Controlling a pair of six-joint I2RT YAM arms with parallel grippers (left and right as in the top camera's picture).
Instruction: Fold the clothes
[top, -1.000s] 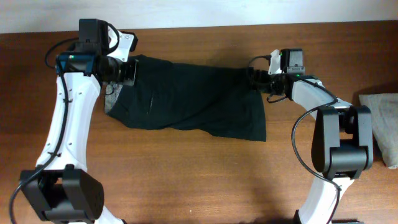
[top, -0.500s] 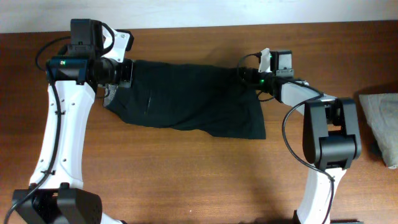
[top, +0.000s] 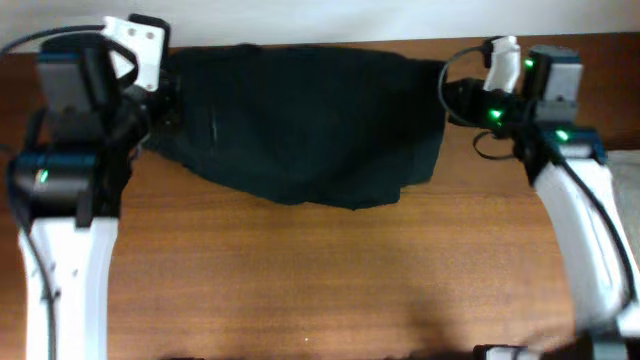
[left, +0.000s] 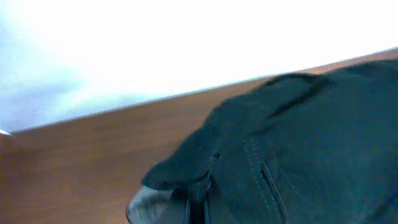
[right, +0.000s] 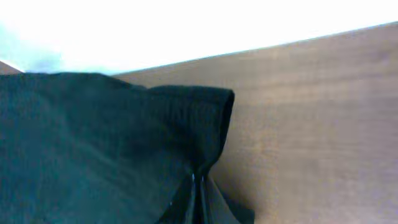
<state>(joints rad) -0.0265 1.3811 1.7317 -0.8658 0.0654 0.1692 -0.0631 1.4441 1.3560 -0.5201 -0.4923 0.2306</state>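
Observation:
The clothes (top: 300, 120), a black shorts-like garment, hang stretched between my two raised arms above the wooden table (top: 300, 290). My left gripper (top: 165, 108) is shut on the garment's left corner. In the left wrist view the black fabric (left: 298, 155) fills the right side, and a light grey lining strip (left: 149, 205) shows beside the left gripper (left: 196, 208). My right gripper (top: 450, 100) is shut on the right corner. In the right wrist view the pinched hem (right: 199, 118) bunches just above the right gripper (right: 199, 196). The garment's lower edge sags in the middle.
The table's back edge (top: 330, 42) runs right behind the lifted garment, with a white wall (left: 186, 43) beyond it. Bare wood lies in front of the garment and beside the right corner (right: 323, 124).
The right gripper has closed on the garment's right corner. Both arms have risen towards the overhead camera, lifting the garment off the table and pulling it taut.

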